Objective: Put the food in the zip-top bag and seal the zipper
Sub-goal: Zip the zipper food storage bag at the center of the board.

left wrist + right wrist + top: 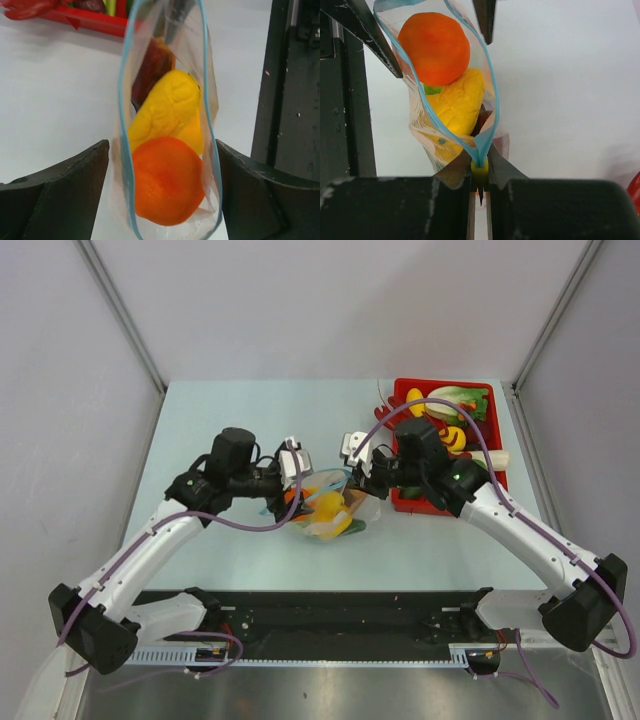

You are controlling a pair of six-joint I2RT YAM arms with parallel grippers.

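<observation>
R gripper (pixel 480 161) pinches the zipper (pixel 121 115) end; L gripper (pixel 162 150) gapes wide astride the zip-top bag (pixel 330 505) (mouth unsealed), just left of red tray (pixel 487 387). Orange ball (pixel 167 180) + yellow pepper (pixel 165 112) are inside, prob staged for sealing.

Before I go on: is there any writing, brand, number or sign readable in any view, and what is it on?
No readable text in any view.
zip-top bag: clear film, no print showing.
red tray: no marking visible.
left arm and right arm: only tiny pale dots, too small to read as marks.
</observation>
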